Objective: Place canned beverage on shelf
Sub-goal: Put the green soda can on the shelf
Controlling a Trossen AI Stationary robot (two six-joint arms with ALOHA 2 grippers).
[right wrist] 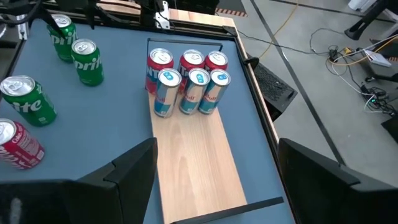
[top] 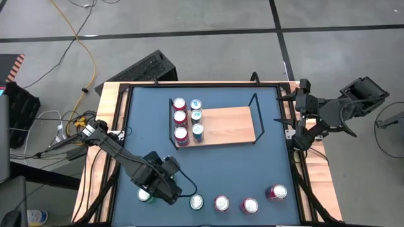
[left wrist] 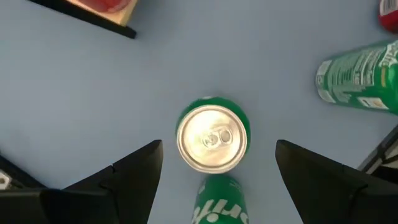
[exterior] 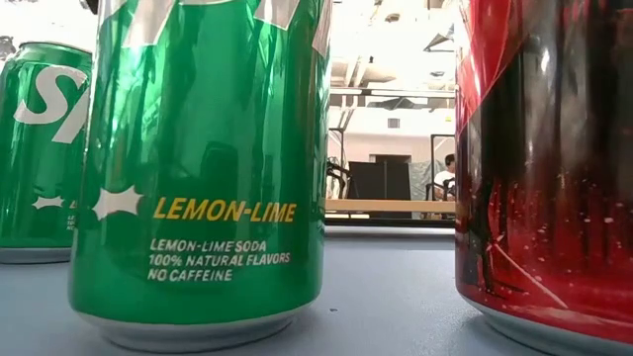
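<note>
Green can stands upright on the tabletop at the near-left edge, directly beneath the left hand. That hand points straight down, its two dark fingers spread wide on either side of the can and touching nothing. The left arm reaches in from the left edge, bent low over the surface. A second green can stands just beside, followed by three red cans along the near edge. The shelf lies mid-tabletop, with six cans grouped at its left end. The right hand waits at the right edge, fingers released and empty, aimed at the shelf.
</note>
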